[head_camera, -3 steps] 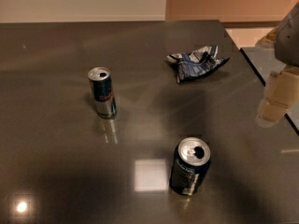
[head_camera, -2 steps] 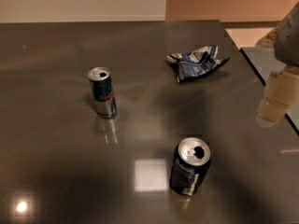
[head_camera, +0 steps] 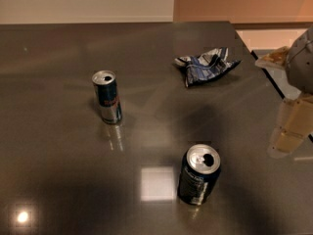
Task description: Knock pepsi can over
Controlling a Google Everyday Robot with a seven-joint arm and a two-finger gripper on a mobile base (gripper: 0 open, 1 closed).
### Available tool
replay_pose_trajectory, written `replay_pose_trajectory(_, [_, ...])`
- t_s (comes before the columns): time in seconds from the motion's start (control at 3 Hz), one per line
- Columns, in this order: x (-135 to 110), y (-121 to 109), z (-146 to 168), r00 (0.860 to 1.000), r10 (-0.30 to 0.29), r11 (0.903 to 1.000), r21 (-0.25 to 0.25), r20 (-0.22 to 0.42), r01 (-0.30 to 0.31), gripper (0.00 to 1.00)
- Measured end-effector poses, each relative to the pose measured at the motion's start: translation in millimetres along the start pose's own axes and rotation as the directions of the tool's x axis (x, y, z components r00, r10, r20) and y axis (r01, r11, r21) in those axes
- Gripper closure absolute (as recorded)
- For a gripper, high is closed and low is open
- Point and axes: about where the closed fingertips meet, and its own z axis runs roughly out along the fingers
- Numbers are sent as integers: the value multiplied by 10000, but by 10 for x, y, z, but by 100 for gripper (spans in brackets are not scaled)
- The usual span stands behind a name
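The pepsi can (head_camera: 198, 176), wide, dark navy with a silver top, stands upright on the dark table (head_camera: 58, 180) in the lower middle of the camera view. My gripper (head_camera: 289, 131) hangs at the right edge of the view, to the right of the can and a little farther back, well apart from it. It touches nothing.
A slimmer blue-and-silver can with red lettering (head_camera: 107, 98) stands upright to the left. A crumpled blue-white wrapper (head_camera: 205, 65) lies at the back right. The table's right edge runs just by the gripper. A bright light reflection (head_camera: 157, 183) sits left of the pepsi can.
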Motion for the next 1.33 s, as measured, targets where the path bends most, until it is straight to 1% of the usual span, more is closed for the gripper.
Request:
replay_pose_trajectory(0.33, [-95,247,132,9951,-581,9972,-427,794,616,0])
replay_pose_trajectory(0.67, [-190,450,268,9827,-877,9905,-902,1629,1034,0])
replay_pose_trajectory(1.0, [-340,600,408,9609,-882,9856,-1168,2624,1224,0])
replay_pose_trajectory(1.33, [-523,687,520,9373,-628,9828,-1421,3427,1177,0])
